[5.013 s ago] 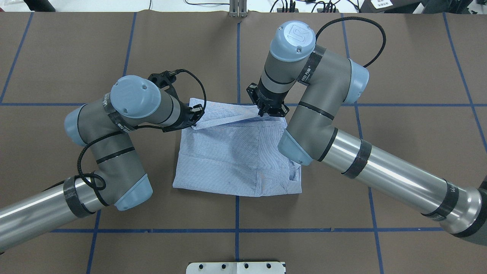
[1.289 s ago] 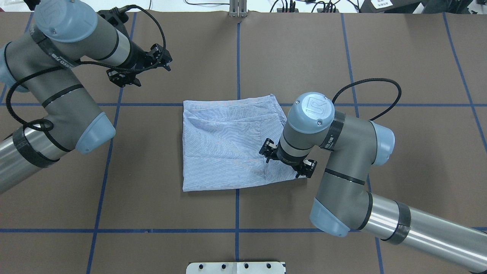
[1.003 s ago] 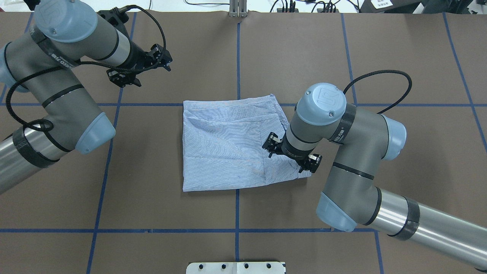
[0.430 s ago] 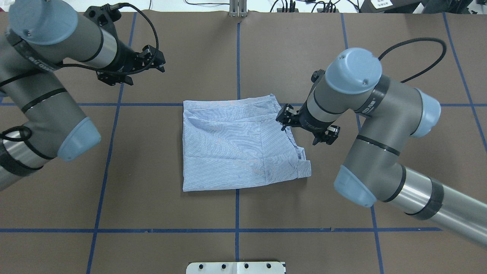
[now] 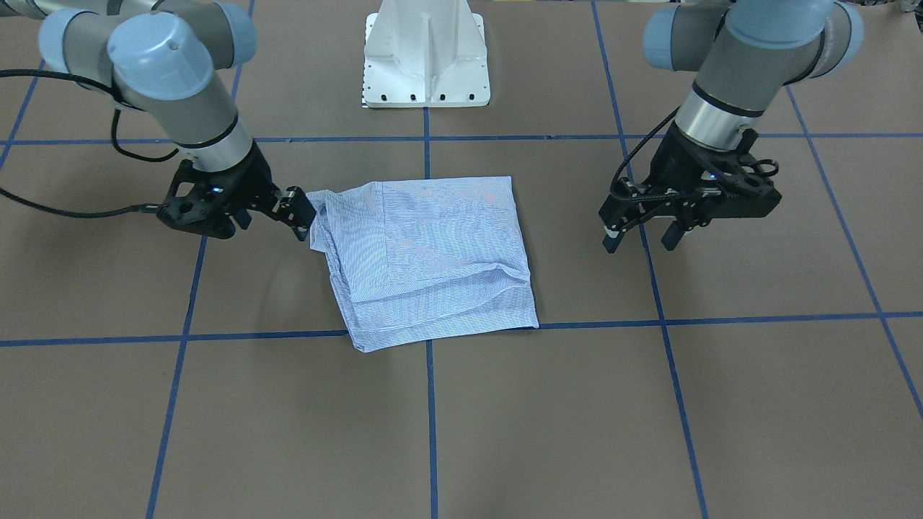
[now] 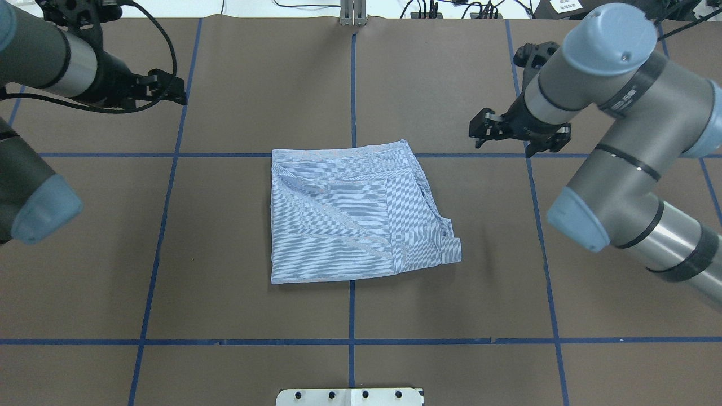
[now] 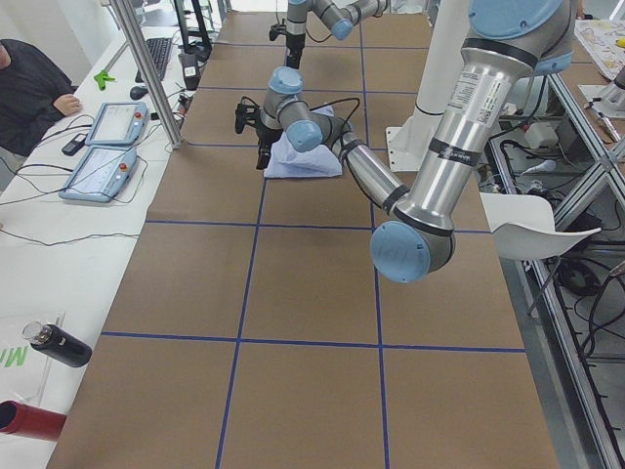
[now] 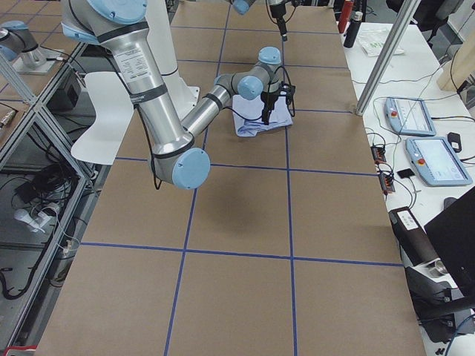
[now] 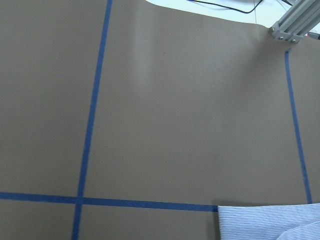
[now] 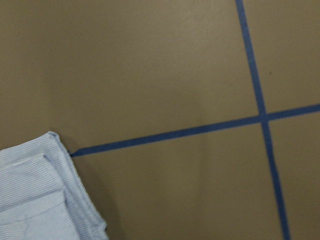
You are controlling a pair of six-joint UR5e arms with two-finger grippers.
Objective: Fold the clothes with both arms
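Observation:
The blue-and-white striped shirt lies folded into a rough square at the table's middle, with its collar at the near right corner. It also shows in the front view. My left gripper is open and empty, raised off the table far to the shirt's left; the front view shows its spread fingers. My right gripper is open and empty, raised beside the shirt's far right corner, apart from the cloth. Each wrist view shows only a shirt corner, no fingers.
The brown table cover carries a grid of blue tape lines. The white pedestal base stands at the robot's side of the table. Beyond the far edge a side bench holds teach pendants, with a person next to it.
Five seconds ago both grippers held the shirt's far edge. Since then the fold was laid down. The right gripper left the near right corner and rose far right. The left arm drew back left.

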